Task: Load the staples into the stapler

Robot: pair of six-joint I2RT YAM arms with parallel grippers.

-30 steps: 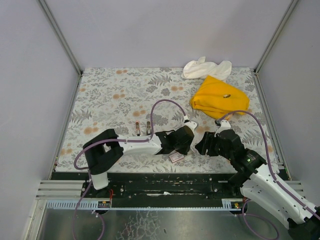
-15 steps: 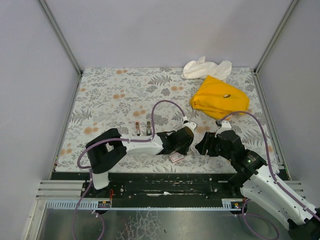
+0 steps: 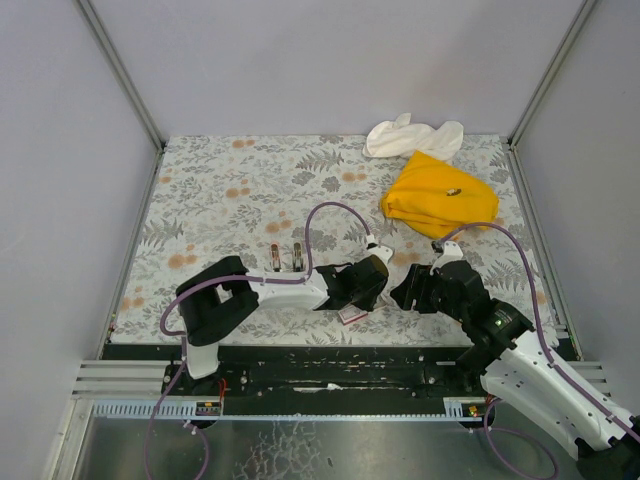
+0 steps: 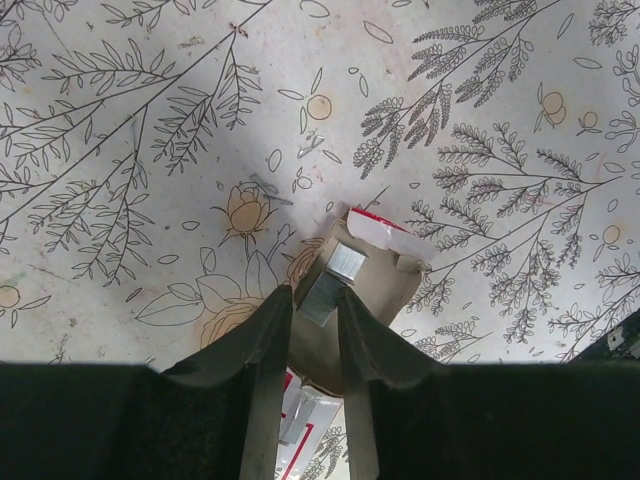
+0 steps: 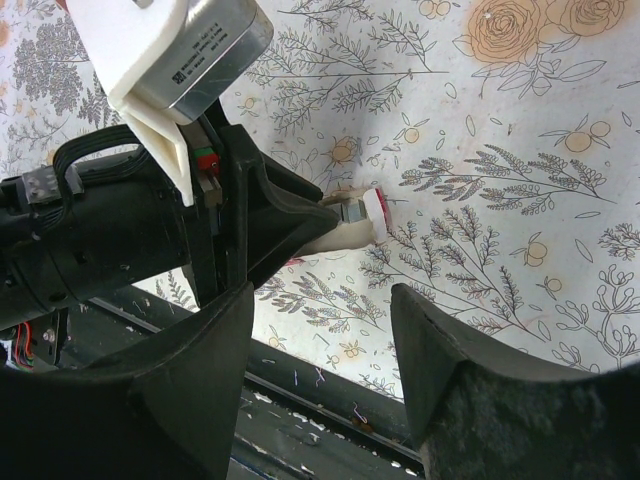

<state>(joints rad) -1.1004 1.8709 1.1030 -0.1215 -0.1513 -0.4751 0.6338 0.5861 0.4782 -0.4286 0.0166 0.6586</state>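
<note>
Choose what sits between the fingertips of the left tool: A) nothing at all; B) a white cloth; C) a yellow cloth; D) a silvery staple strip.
D: the left wrist view shows the left tool nearly closed around the staple strip, which lies in the tan tray.

Print on camera sticker illegible.

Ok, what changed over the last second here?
The left arm swung its elbow slightly right. The left gripper kept its jaws nearly closed on the staples in their box. The right gripper stayed open nearby, and the box did not move.
</note>
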